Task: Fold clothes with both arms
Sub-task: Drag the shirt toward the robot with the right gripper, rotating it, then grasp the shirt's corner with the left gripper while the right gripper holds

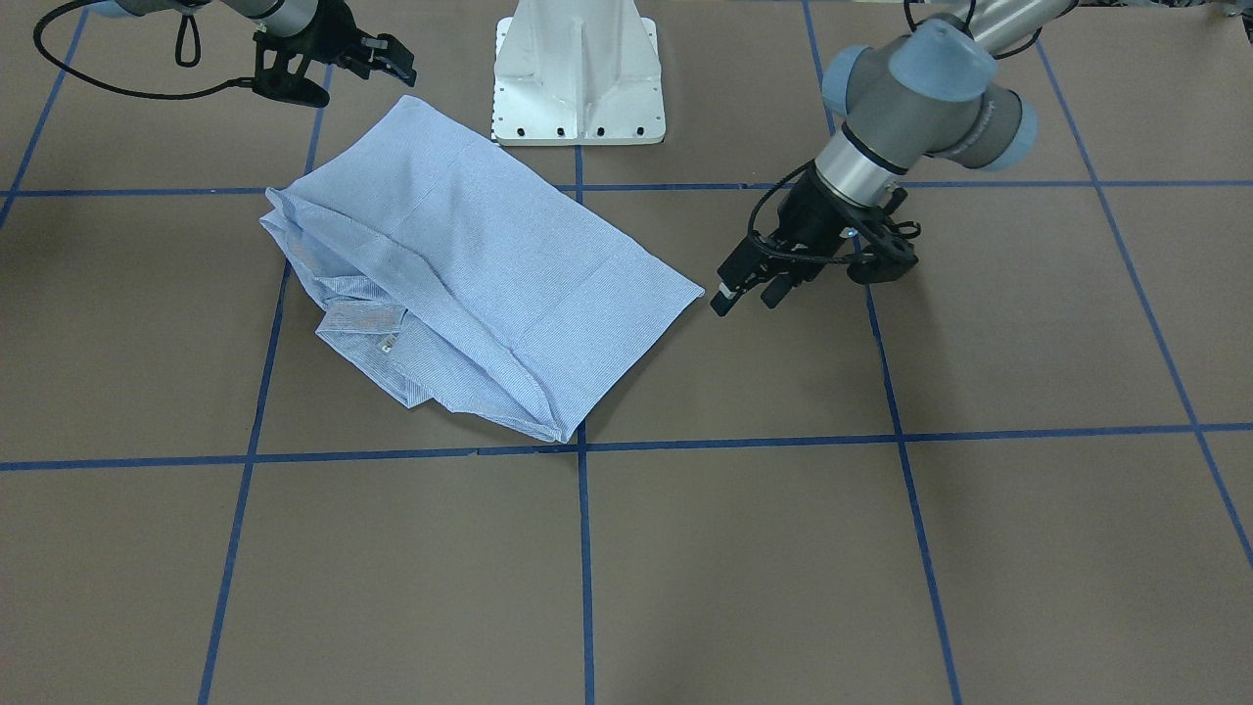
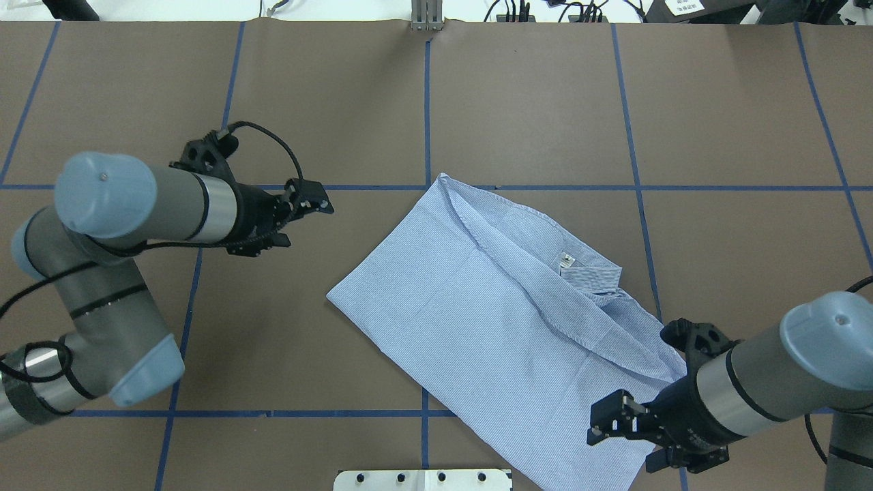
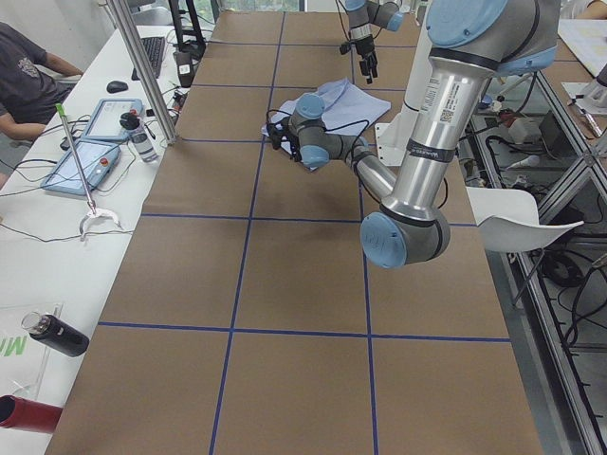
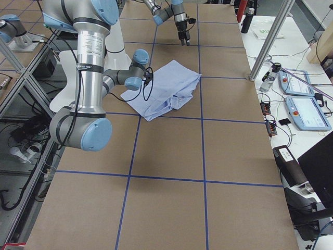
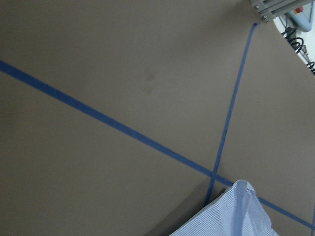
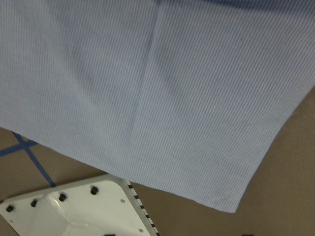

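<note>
The light blue-and-white striped shirt (image 2: pixel 491 320) lies folded on the brown table, collar and small white neck label (image 2: pixel 565 261) facing up. It also shows in the front view (image 1: pixel 470 264). My left gripper (image 2: pixel 308 221) is open and empty, just off the shirt's left corner; in the front view (image 1: pixel 744 299) it hovers beside that corner. My right gripper (image 2: pixel 620 450) is open and empty over the shirt's near right edge; in the front view (image 1: pixel 364 86) it is just off the far corner. The right wrist view shows mostly cloth (image 6: pixel 147 88).
The white pedestal base (image 1: pixel 578 78) stands at the robot's edge of the table, next to the shirt's near hem. Blue tape lines (image 2: pixel 427 102) grid the brown table. An operator's desk with tablets (image 3: pixel 90 156) runs along the far side.
</note>
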Controlling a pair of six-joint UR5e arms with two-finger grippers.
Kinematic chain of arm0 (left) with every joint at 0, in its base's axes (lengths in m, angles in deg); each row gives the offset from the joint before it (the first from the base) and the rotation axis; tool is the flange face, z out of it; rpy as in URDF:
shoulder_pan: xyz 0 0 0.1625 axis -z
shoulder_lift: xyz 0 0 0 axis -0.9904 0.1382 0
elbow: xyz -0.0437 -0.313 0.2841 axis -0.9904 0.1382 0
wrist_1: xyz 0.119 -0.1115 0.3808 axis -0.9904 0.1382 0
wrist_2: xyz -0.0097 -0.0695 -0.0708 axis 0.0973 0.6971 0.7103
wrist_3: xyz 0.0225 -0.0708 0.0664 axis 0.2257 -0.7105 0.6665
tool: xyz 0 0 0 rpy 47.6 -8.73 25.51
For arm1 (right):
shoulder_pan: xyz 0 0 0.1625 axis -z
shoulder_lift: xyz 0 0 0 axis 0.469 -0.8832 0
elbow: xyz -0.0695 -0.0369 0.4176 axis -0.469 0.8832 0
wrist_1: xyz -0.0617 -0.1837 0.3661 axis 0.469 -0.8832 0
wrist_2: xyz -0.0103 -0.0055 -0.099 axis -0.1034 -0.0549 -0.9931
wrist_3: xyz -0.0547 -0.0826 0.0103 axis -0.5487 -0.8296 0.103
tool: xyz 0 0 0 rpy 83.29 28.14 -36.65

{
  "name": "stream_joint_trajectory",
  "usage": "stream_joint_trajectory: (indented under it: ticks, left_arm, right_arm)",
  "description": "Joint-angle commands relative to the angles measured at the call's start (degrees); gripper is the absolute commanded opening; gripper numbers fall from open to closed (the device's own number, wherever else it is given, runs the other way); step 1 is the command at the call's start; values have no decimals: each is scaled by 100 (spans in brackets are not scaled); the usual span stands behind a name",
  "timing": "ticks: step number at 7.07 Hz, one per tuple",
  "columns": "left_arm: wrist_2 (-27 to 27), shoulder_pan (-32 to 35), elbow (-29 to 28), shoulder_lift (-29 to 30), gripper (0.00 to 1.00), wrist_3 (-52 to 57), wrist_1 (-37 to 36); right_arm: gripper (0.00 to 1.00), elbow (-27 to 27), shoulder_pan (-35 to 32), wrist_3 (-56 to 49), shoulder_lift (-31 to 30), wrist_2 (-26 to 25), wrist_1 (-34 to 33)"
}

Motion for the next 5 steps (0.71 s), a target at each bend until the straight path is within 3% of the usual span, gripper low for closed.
stream_joint_trajectory:
  ticks: [1,3,5]
  left_arm:
    - [-625,-623,-6,-28,90,72,-347]
    - [-626,-668,-523,-2,85,274,475]
    - [-634,-886,-587,-38,82,283,516]
  right_arm:
    - [100,200,-617,-24,165,-45,0]
    - [100,403,-637,-7,262,-167,0]
    - [100,483,-646,-15,324,-308,0]
